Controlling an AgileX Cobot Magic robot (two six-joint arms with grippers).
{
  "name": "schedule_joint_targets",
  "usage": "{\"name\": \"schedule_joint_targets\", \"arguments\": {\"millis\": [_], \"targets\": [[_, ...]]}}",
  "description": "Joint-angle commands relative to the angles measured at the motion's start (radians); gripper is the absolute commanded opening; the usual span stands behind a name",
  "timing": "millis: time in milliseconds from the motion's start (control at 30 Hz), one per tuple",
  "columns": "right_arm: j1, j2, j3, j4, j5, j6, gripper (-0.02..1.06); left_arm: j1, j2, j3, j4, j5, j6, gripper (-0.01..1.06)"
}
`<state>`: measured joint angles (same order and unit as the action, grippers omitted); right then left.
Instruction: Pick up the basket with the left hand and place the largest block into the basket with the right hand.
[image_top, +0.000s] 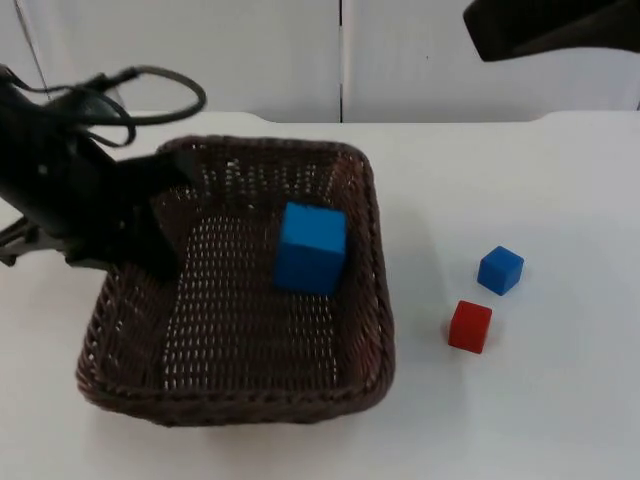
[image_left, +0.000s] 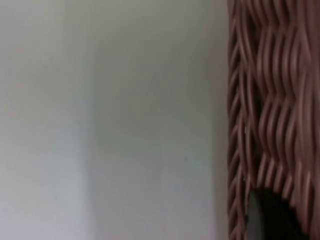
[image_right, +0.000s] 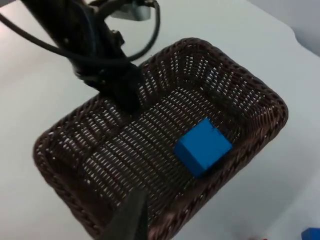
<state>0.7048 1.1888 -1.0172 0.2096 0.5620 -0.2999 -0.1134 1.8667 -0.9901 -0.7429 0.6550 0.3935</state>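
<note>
Basket (image_top: 240, 400) of brown wicker holds the large blue block (image_top: 310, 248) at its 2 o'clock; left gripper (image_top: 160, 235) pinches its 10 o'clock rim. Right gripper's (image_right: 131, 220) jaws: cannot tell.

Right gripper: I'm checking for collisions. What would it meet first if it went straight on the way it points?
Probably the basket, near its front rim; the large blue block lies further in. Depth is unclear.
</note>
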Motion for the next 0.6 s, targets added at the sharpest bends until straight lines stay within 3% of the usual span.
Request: {"name": "schedule_joint_targets", "arguments": {"millis": [0, 567], "targets": [[-0.003, -0.007, 0.003, -0.005, 0.009, 0.005, 1.05, -0.006, 0.03, -0.014, -0.042, -0.026, 0.003, 0.0], [-0.003, -0.007, 0.003, -0.005, -0.001, 0.005, 1.05, -0.006, 0.15, -0.023, -0.083, -0.057, 0.053, 0.0]]}}
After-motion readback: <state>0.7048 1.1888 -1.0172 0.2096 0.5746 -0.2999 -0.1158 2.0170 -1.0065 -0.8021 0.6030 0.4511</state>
